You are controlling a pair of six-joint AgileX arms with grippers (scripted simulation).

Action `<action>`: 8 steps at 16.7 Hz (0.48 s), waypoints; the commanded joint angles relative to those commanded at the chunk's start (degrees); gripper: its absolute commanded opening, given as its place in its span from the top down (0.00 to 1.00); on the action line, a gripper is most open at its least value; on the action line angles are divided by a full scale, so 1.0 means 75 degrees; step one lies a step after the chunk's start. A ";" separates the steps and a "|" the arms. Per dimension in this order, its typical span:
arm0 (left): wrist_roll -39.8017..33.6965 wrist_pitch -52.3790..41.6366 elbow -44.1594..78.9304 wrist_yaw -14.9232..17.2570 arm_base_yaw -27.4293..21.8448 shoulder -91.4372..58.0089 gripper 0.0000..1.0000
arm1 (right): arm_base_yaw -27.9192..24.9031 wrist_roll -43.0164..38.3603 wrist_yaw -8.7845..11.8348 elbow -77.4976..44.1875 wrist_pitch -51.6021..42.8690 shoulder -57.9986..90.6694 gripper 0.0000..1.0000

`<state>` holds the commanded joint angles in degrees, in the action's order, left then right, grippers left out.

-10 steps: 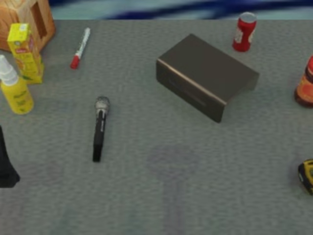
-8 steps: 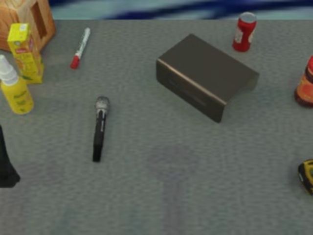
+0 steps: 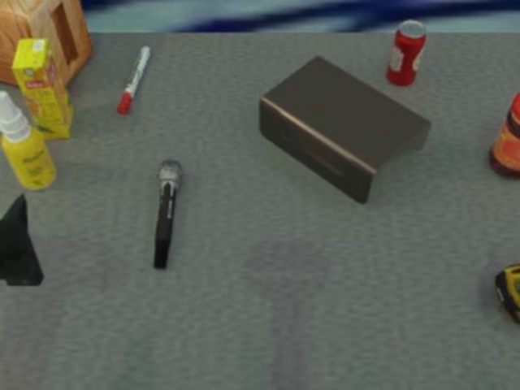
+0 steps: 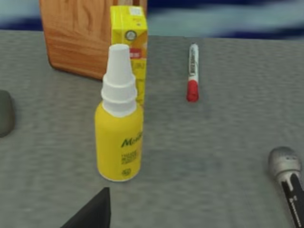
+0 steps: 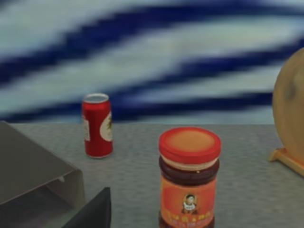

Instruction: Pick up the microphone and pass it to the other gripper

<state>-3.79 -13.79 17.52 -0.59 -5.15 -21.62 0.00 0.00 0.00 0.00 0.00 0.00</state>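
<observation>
Top view: microphone (image 3: pixel 166 213) lies flat on surface (image 3: pixel 268 309), untouched; left gripper (image 3: pixel 18 248) at left edge, well apart, open/closed can't tell.

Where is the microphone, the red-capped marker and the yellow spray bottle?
microphone (image 3: pixel 165 213): top view, on its black handle.
marker (image 3: pixel 134 79): top view, on its white barrel.
yellow spray bottle (image 4: pixel 118 140): left wrist view, on its yellow body.

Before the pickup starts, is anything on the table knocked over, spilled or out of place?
Nothing stands out. The microphone and marker lie flat; the yellow bottle, can and jar stand upright. No spills.
</observation>
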 joint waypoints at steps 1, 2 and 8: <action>-0.0128 -0.0365 0.0519 -0.0016 -0.0141 -0.0701 0.00 | 0.0000 0.0000 0.0000 0.0000 0.0000 0.0000 0.00; -0.0267 -0.0737 0.1070 -0.0030 -0.0288 -0.1451 0.00 | 0.0000 0.0000 0.0000 0.0000 0.0000 0.0000 0.00; -0.1197 -0.2902 0.4687 -0.0051 -0.1217 -0.6324 0.00 | 0.0000 0.0000 0.0000 0.0000 0.0000 0.0000 0.00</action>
<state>-12.77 -35.56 52.67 -0.97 -14.28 -69.05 0.00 0.00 0.00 0.00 0.00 0.00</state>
